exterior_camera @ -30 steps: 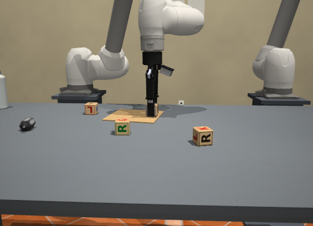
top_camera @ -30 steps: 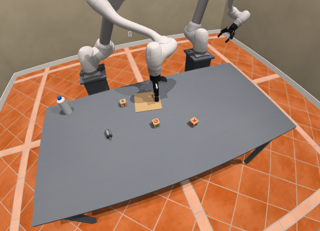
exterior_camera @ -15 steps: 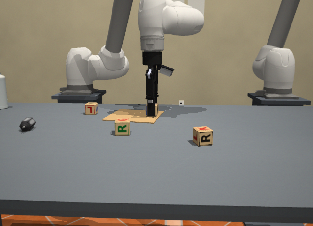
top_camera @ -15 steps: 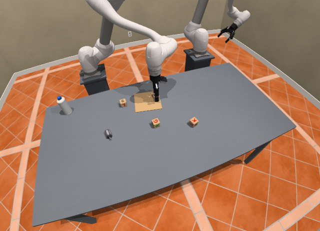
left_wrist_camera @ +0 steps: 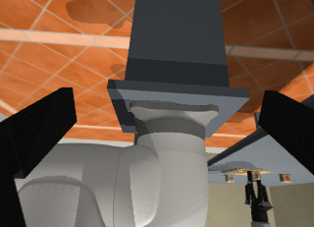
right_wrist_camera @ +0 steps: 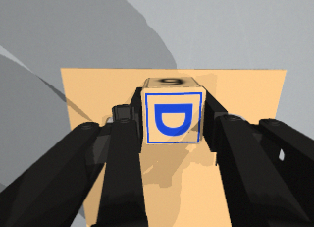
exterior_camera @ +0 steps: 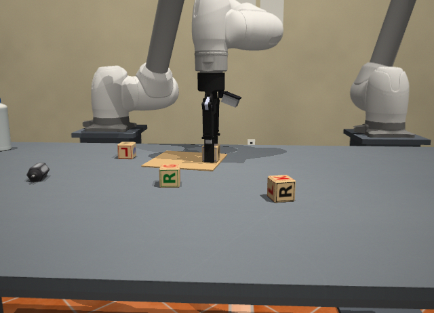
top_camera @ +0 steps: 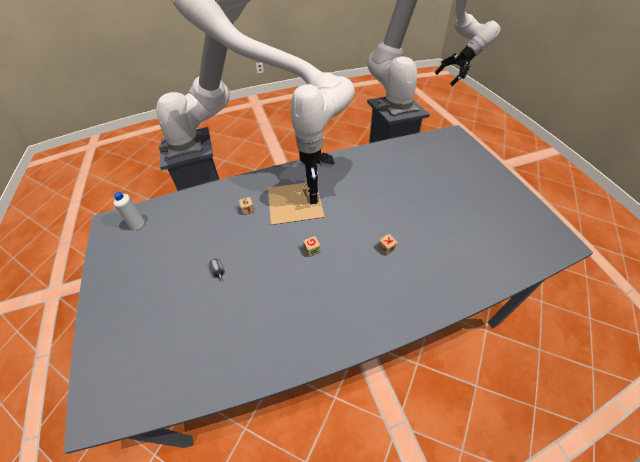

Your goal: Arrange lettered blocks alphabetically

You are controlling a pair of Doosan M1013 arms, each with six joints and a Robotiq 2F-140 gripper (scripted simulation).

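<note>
My right gripper [top_camera: 313, 199] [exterior_camera: 209, 159] [right_wrist_camera: 170, 100] is shut on a block [exterior_camera: 216, 153] [right_wrist_camera: 173, 101] with a blue D on top. The block is at the right part of the tan mat [top_camera: 281, 215] [exterior_camera: 196, 167] [right_wrist_camera: 250, 85], on it or barely above it; I cannot tell which. Off the mat lie the block with a red L side [top_camera: 246, 205] [exterior_camera: 126, 151], the block with red G on top [top_camera: 311, 246] [exterior_camera: 169, 177], and the block with red K on top [top_camera: 387, 244] [exterior_camera: 281, 189]. My left gripper [top_camera: 446, 77] [left_wrist_camera: 168, 106] is open, away from the table.
A white bottle [top_camera: 129, 211] [exterior_camera: 3, 127] with a blue cap stands at the table's back left. A small dark grey object [top_camera: 217, 267] [exterior_camera: 37, 172] lies in front of the L-sided block and to its left. The right arm reaches over the table's back edge.
</note>
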